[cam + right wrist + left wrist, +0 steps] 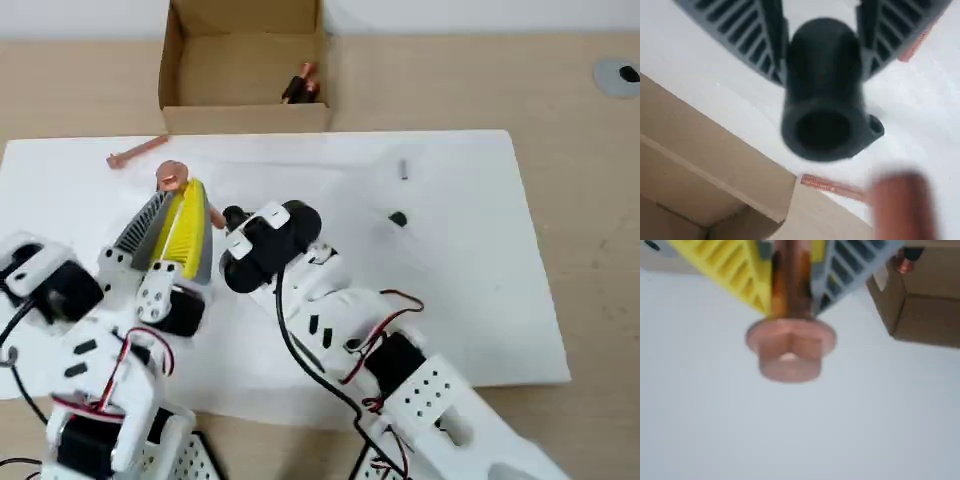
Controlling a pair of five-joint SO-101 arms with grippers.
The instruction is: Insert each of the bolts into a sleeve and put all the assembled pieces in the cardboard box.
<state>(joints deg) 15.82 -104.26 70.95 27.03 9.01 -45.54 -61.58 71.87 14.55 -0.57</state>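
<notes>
left gripper (183, 192): clenched on copper bolt (172, 178), head protruding, over far-left white mat (480, 300). right gripper (238, 220): grasping black sleeve (825, 100), just right of it. loose bolt (135, 152): on mat, near cardboard box (245, 118). assembled pieces (302, 85): inside box, right side.

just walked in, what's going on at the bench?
Mid-assembly. The left gripper is clamped on a copper bolt, with the head sticking out past its fingers. The right gripper holds a black sleeve close beside it. The two are not joined. A second bolt lies loose on the white sheet, and a small dark piece, maybe another sleeve, lies farther along it. The cardboard box has assembled pieces inside.
</notes>
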